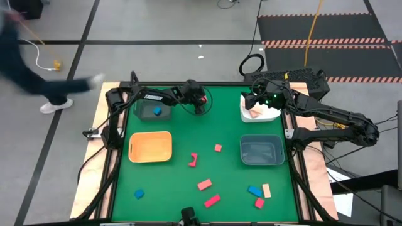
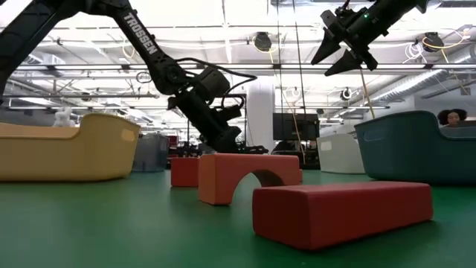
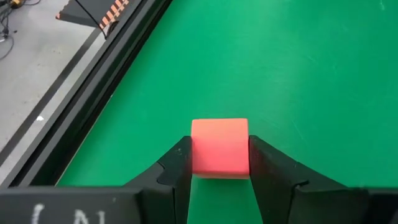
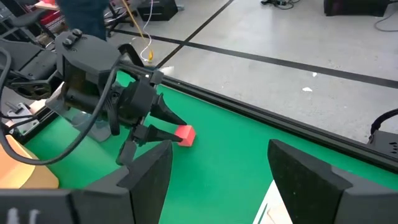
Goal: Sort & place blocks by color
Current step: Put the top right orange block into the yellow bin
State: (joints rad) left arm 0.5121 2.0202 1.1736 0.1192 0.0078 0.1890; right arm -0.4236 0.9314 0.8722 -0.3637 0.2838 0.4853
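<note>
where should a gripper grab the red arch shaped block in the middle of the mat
Grip the red arch block across its two flat side faces at mid-span, coming straight down from above. It lies flat on the green mat with clear space around it, so its curved edges would slip while the flat faces give parallel contact.

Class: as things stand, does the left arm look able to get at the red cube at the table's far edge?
Probably yes. The left gripper already has its jaws either side of the red cube, with bare green table around and nothing in between.

White bin (image 1: 260,113) contents half hidden under right pincer (image 1: 254,100); person (image 1: 28,69) blurred, cropped at frame edge.
</note>
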